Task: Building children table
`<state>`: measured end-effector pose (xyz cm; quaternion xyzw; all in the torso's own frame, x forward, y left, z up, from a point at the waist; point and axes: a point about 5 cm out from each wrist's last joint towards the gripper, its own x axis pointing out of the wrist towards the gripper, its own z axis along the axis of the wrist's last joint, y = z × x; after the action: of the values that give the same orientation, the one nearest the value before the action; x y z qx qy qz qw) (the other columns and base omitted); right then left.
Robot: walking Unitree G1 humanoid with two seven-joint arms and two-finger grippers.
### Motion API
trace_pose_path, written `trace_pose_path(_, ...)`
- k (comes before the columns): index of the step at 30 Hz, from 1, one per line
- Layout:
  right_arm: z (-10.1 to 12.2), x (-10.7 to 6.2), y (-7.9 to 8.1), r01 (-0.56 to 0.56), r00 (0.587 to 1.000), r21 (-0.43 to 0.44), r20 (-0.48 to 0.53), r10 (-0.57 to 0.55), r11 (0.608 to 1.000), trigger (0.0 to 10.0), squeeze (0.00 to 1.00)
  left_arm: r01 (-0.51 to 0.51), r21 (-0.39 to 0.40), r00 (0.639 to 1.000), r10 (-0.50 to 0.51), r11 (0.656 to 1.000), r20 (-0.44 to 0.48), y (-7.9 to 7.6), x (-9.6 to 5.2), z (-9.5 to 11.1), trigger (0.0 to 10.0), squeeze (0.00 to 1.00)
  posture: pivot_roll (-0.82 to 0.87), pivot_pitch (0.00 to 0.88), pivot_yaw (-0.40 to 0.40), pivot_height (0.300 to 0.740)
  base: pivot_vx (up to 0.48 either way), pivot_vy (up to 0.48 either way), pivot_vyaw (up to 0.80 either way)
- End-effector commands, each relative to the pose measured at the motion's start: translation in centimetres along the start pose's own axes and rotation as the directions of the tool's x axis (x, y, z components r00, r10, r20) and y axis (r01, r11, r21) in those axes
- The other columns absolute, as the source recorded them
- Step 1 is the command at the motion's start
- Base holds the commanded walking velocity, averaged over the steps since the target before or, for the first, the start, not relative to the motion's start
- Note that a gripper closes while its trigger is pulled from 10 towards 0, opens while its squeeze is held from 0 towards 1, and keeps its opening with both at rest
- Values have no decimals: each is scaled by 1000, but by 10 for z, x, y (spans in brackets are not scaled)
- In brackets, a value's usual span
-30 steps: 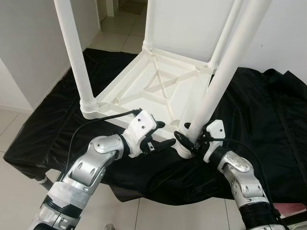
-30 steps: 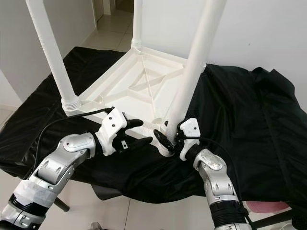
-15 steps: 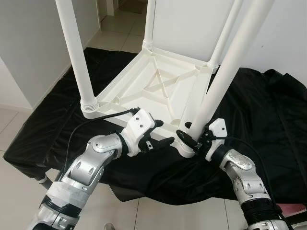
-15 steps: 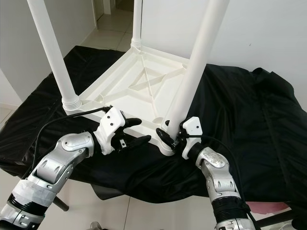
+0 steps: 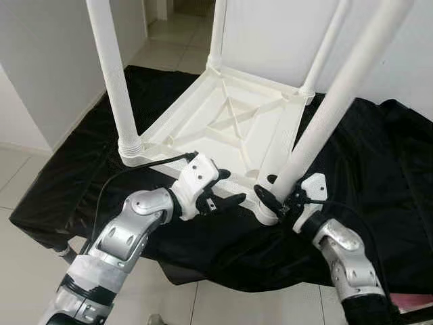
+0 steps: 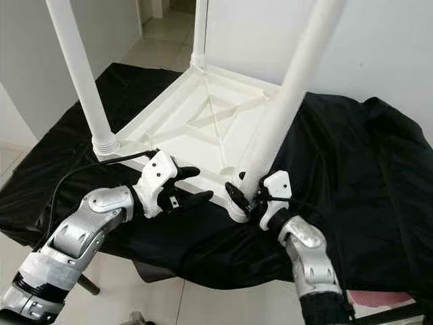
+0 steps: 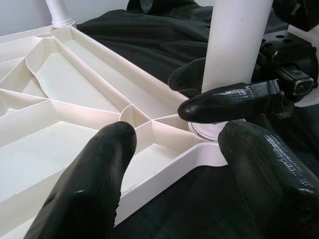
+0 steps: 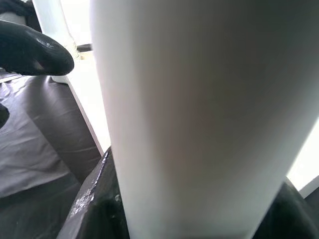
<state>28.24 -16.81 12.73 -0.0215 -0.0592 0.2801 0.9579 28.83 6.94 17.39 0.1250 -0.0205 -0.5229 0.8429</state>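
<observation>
The children's table [image 5: 230, 125] lies inverted on the black cloth [image 5: 379, 176]. The right gripper [image 5: 279, 200] clamps the near-corner leg [image 5: 325, 122] (tilted); the left gripper [image 5: 223, 191], fingers wide, hovers by the frame's edge. Recommended: straighten the leg before seating it.

Table [image 5: 223, 122]: plain white plastic, underside ribs and all four legs white. Near leg [image 5: 338, 101]: white. Cloth [image 5: 379, 169] beneath: solid black. Left gripper [image 5: 226, 188]: black fingers, white housing, silver arm. Right gripper [image 5: 274, 201]: same colours. Floor [image 5: 20, 183], lower left: pale tiles. Wall [image 5: 47, 61], upper left: grey-white.
</observation>
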Motion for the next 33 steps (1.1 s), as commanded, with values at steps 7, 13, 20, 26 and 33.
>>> trace_pose_path(7,5,-14,6,256,966,33,35,-257,966,10000,0,60,2,998,-60,998,-8,-5,2,-1,10000,0,-78,72,-40,740,0,0,0)
trace_pose_path(13,4,-24,13,456,890,23,-2,-456,890,10000,0,64,0,998,-64,998,-11,-5,2,-3,10000,0,-87,76,-41,740,0,0,0)
trace_pose_path(20,-2,-27,18,572,819,-7,-61,-571,820,10000,0,41,2,999,-41,999,-20,2,1,-6,10000,0,-81,74,-40,740,0,0,0)
trace_pose_path(26,2,-22,26,595,804,19,-32,-594,804,10000,0,31,24,999,-30,999,-34,10,-4,-5,10000,0,-80,75,-28,740,0,0,0)
trace_pose_path(33,9,-20,33,556,830,64,8,-557,829,10000,1000,24,34,999,-23,999,-36,17,-4,-3,10000,0,-85,77,-18,740,0,0,0)
